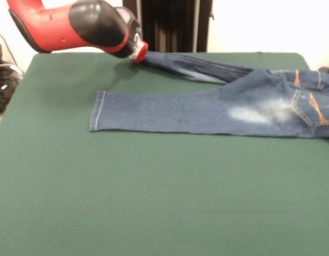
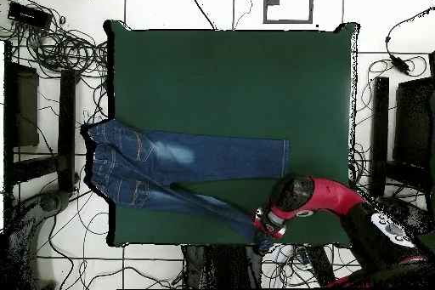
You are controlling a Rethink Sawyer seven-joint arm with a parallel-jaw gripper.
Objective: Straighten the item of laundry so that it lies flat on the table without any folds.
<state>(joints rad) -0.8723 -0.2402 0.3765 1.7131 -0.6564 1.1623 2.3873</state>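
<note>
The blue denim jeans lie on the green table, back side up, with orange-stitched pockets and a whitish faded patch. One leg lies flat and straight, its hem towards the picture's left. The other leg runs slantwise to the table's far edge, where my gripper is shut on its end and holds it slightly raised. In the overhead view the jeans sit at the table's left, the waist reaching the left edge. The gripper holds the slanted leg near the table's bottom edge.
The red and black arm reaches in over the far left corner. A dark stand rises behind the table. Cables and dark racks lie on the floor around the table.
</note>
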